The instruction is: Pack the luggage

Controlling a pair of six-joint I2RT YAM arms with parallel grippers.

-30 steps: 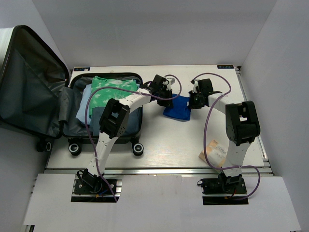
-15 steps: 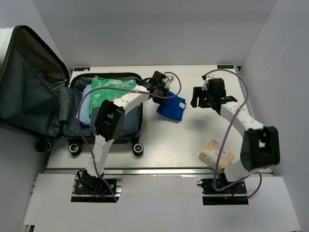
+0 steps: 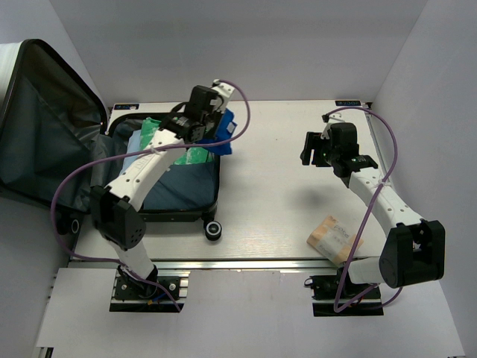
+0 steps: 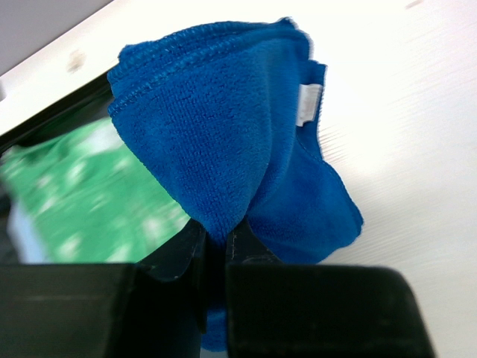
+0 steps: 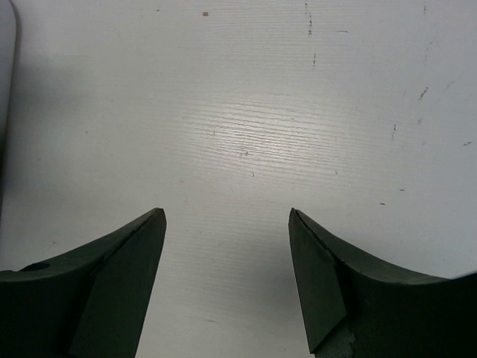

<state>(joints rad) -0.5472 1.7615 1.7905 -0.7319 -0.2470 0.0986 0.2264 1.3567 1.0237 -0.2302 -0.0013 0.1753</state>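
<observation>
left gripper (image 4: 216,239): clamped shut on a fold of the blue cloth (image 4: 223,134), which hangs bunched from the jaws
change, left: a second ago the cloth lay on the table (image 3: 276,209) between the arms; now it is lifted and carried over the luggage's right rim
right gripper (image 5: 226,216): jaws wide, nothing between them, bare table below; a second ago it was at the cloth, now drawn back right
meaning: handover looks done, the cloth likely goes in next; not released yet
luggage (image 3: 45,134): open at table's left, lid propped up, grey lining, black wheels at the near edge
inside: green patterned garment (image 3: 195,154) on top, pale and dark folded items under it
left over: tan packet (image 3: 333,237) near right arm's base, unpacked
</observation>
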